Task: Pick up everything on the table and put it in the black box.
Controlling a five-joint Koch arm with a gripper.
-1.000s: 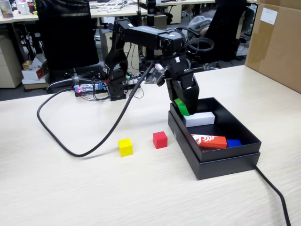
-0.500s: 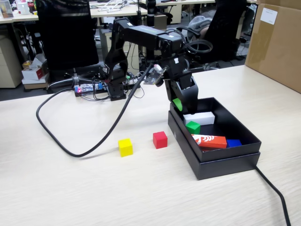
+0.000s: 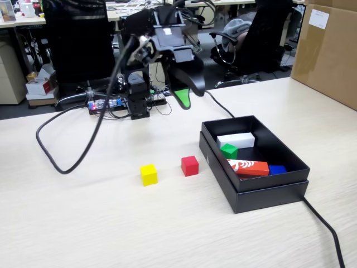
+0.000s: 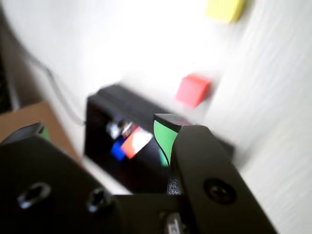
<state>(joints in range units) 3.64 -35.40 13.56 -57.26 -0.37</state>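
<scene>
The yellow cube (image 3: 149, 174) and the red cube (image 3: 189, 166) sit on the pale wood table (image 3: 111, 223), left of the black box (image 3: 254, 192). The green cube (image 3: 228, 151) lies inside the box. My gripper (image 3: 192, 95) hangs high above the table behind the box, open and empty. In the blurred wrist view my gripper (image 4: 102, 131) has its green-padded jaws wide apart, with the box (image 4: 126, 97) below them. The red cube (image 4: 193, 90) and the yellow cube (image 4: 224, 9) show farther off.
The box also holds a white block (image 3: 236, 139), a red-and-white printed block (image 3: 249, 167) and a blue piece (image 3: 277, 169). A brown carton (image 3: 326, 50) stands at the right. Black cables (image 3: 72, 162) loop on the left; another cable (image 3: 326, 229) runs past the box.
</scene>
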